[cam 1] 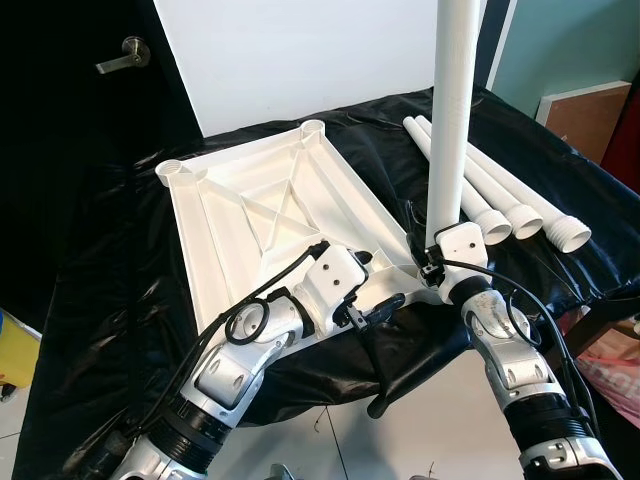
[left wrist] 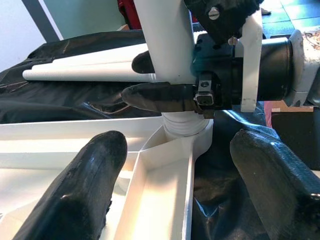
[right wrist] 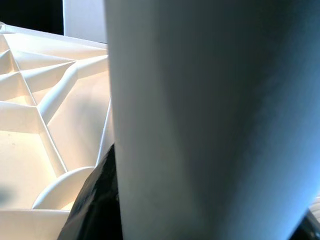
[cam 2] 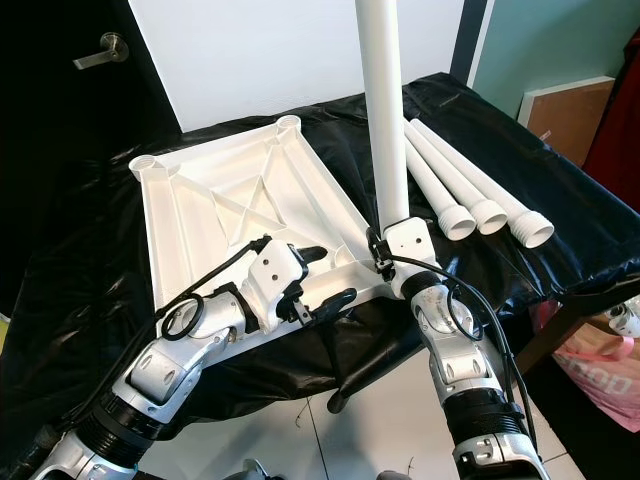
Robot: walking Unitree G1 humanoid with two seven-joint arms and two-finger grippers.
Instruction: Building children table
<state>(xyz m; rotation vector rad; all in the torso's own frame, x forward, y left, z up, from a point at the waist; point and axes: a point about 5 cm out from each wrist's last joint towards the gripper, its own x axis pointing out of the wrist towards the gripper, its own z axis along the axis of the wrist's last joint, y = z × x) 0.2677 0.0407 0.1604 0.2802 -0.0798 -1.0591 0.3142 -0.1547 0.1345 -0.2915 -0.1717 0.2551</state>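
Observation:
The white tabletop [cam 1: 260, 210] lies upside down on the black-covered table, ribs facing up. A white table leg [cam 1: 450, 130] stands upright in its near right corner socket [left wrist: 185, 132]. My right gripper [cam 1: 428, 262] is shut on this leg just above the socket; the leg [right wrist: 210, 120] fills most of the right wrist view, with the tabletop ribs [right wrist: 40, 110] beside it. My left gripper [cam 1: 385, 283] is open at the tabletop's near edge, left of the socket. Its fingers [left wrist: 85, 190] straddle the edge rib without gripping it.
Three loose white legs [cam 1: 500, 195] lie side by side on the black cloth at the back right. Beyond the table are a dark door with a lever handle [cam 1: 125, 55] and a brown board [cam 1: 585, 120]. A pink bag [cam 1: 610, 370] sits on the floor at right.

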